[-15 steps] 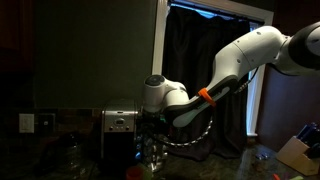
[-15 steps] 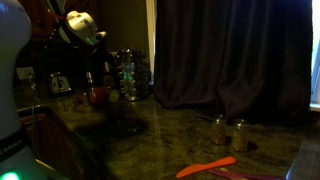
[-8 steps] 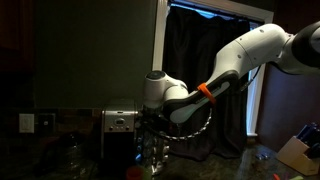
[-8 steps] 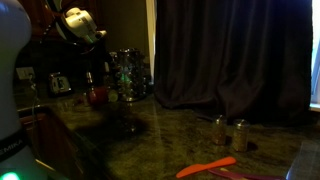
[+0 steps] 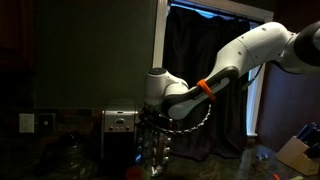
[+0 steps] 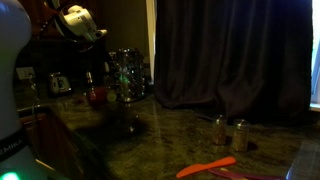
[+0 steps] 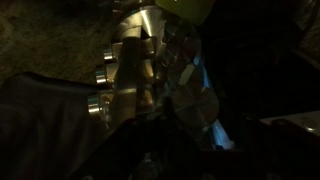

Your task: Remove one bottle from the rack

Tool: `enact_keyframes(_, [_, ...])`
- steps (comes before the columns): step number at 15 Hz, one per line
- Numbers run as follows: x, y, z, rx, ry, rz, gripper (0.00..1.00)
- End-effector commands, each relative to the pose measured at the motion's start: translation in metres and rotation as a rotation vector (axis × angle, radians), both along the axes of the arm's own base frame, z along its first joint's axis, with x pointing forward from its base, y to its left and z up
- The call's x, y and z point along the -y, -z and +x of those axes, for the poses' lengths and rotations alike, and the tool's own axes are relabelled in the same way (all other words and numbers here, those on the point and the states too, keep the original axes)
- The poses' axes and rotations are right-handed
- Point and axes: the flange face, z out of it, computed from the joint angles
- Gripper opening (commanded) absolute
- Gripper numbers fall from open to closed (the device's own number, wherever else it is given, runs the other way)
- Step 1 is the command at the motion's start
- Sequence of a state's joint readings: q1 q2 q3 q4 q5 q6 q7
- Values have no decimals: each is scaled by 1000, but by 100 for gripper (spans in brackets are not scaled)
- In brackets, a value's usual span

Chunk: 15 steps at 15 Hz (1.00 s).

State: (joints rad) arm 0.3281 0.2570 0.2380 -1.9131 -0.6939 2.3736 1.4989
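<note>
The rack [image 6: 127,75] [image 5: 155,152] is a small stand holding several glinting clear bottles with silver tops, on the dark counter beside the curtain. In an exterior view it shows dimly under my wrist. In the wrist view the rack's metal top and caps [image 7: 135,75] fill the middle, with a clear bottle [image 7: 200,100] glinting to the right. My gripper [image 5: 153,132] hangs right over the rack, close among the bottles. Its fingers are lost in the dark, so I cannot tell whether it holds a bottle.
A boxy steel toaster [image 5: 120,122] stands next to the rack and also shows in an exterior view [image 6: 58,83]. Two small jars [image 6: 230,132] and an orange utensil [image 6: 205,167] lie on the counter. A dark curtain [image 6: 230,50] hangs behind.
My wrist has risen slightly and shifted a little sideways above the rack. The bottles and rack look much the same.
</note>
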Motion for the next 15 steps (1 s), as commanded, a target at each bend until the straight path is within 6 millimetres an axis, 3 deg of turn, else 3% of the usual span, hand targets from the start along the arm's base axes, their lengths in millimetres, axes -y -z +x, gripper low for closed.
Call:
enact_keyframes(1, [-7, -23, -6, 51, 37, 49, 24])
enact_keyframes(7, [-15, -12, -8, 56, 62, 48, 24])
enact_keyframes(15, [-9, -35, -12, 69, 81, 70, 24])
